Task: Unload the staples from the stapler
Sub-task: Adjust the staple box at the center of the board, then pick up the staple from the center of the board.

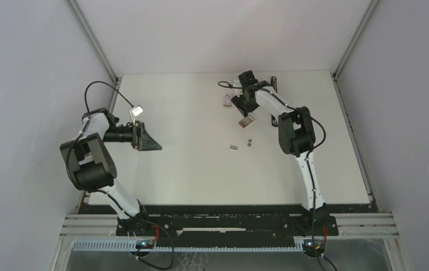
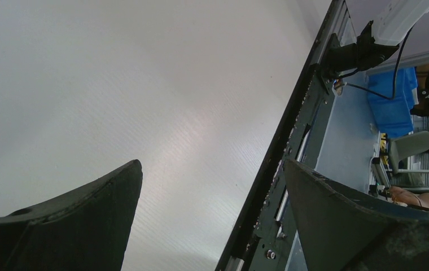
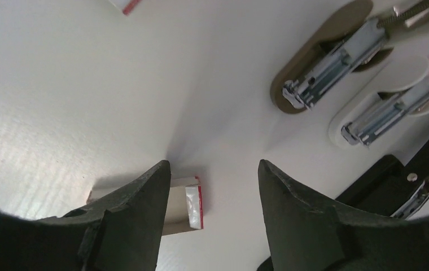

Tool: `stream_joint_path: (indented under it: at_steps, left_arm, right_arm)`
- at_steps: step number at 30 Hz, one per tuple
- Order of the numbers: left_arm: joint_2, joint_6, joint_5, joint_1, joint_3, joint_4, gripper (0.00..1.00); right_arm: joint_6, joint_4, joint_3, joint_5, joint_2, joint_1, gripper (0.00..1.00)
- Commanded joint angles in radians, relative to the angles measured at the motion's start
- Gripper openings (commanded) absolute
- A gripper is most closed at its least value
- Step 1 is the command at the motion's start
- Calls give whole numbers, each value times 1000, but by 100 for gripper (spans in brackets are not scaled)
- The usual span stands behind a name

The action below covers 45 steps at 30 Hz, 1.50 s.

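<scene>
Three staplers lie open in the right wrist view: a tan one [image 3: 325,62], a white and pink one [image 3: 381,107] and a black one [image 3: 410,189]. Their metal magazines show; I cannot tell if staples are inside. Two tiny grey staple strips [image 1: 233,147] [image 1: 250,141] lie on the table, nearer than the right gripper. My right gripper [image 3: 213,165] is open and empty above the table, left of the staplers; in the top view [image 1: 245,107] it is at the far middle. My left gripper [image 2: 212,162] is open and empty, far off at the left [image 1: 154,145].
A small pinkish box with a red edge [image 3: 187,206] lies under the right gripper's left finger and shows in the top view [image 1: 246,120]. A second small box [image 1: 226,100] lies left of the right gripper. The table's near edge and rail [image 2: 280,147] show in the left wrist view.
</scene>
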Motion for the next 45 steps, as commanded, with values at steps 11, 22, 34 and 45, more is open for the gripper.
stream_joint_path:
  at_steps: [11,22,34,45]
  left_arm:
    - [6,53,48,6,51,-36,100]
    - [11,66,52,7,56,-49,100]
    - [-18,94,41,7,48,-63,100]
    - [-26,95,37,7,44,-59,100]
  right_arm:
    - [38,4,-43,48,-98,-26,58]
    - [-64,4,-278,-130,-413,34,55]
    - [-258,-63,-469,-366,-457,150,51]
    - [-323,-90,-454,-368,-366,189,46]
